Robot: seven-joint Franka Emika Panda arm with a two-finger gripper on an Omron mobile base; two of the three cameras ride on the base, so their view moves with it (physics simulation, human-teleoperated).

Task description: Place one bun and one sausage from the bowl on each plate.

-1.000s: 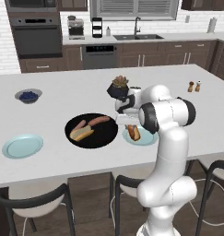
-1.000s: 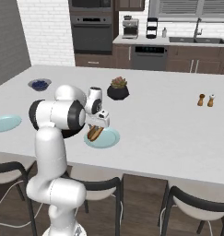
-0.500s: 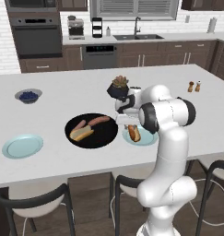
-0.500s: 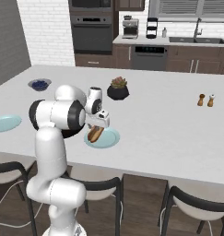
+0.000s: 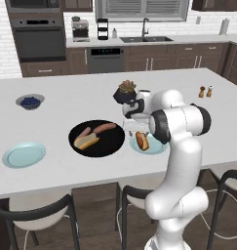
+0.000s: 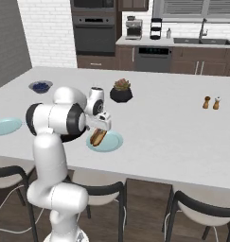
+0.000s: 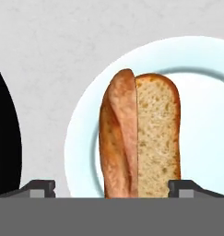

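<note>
On the pale blue-green plate [image 7: 201, 87] below my hand lie a split bun [image 7: 157, 138] and a sausage [image 7: 125, 124] pressed side by side. My gripper [image 7: 111, 188] hovers just above them, open, its fingertips [image 7: 37, 186] wide apart on either side without touching. That plate [image 5: 156, 146] sits just right of the wide black bowl [image 5: 110, 146], which holds another bun [image 5: 86, 141] and two sausages. The second plate [image 5: 24, 154] lies bare at the counter's left. The gripper [image 6: 99, 128] hangs over the loaded plate [image 6: 111, 142].
A small black plant pot [image 5: 127, 93] stands behind my hand. A grey bowl of blueberries [image 5: 29, 101] sits at the far left, and salt and pepper shakers [image 5: 206, 91] at the right. Dark stools [image 5: 37, 215] line the counter's near edge.
</note>
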